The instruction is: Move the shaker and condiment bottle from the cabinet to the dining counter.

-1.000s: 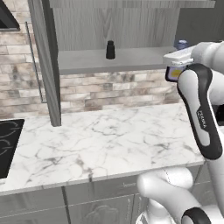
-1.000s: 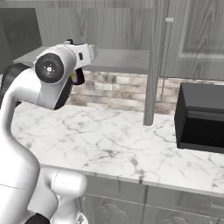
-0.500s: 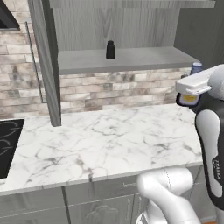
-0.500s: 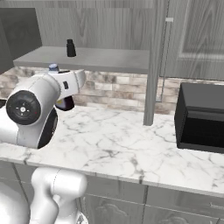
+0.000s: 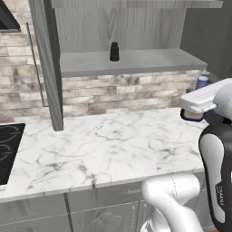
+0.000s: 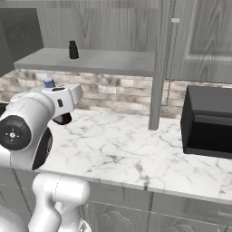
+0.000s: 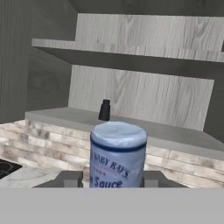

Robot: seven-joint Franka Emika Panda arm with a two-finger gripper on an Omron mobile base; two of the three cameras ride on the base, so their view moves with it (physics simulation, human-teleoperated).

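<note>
— Where's the arm?
— Bent up high over the marble countertop [image 5: 108, 149], wrist level. Its jaws grip the condiment bottle [image 7: 118, 154], blue cap [image 6: 49, 82] poking up, clear of the cabinet [image 7: 144, 94].
— And the shaker?
— Further back, the shaker [image 5: 114, 51] stands upright on the grey cabinet shelf [image 5: 136, 61], alone.
— Anything close by?
— An open cabinet door [image 5: 49, 68] on the left, a black cooktop [image 5: 7, 149] beside it, a black box [image 6: 208, 120] on the right.
</note>
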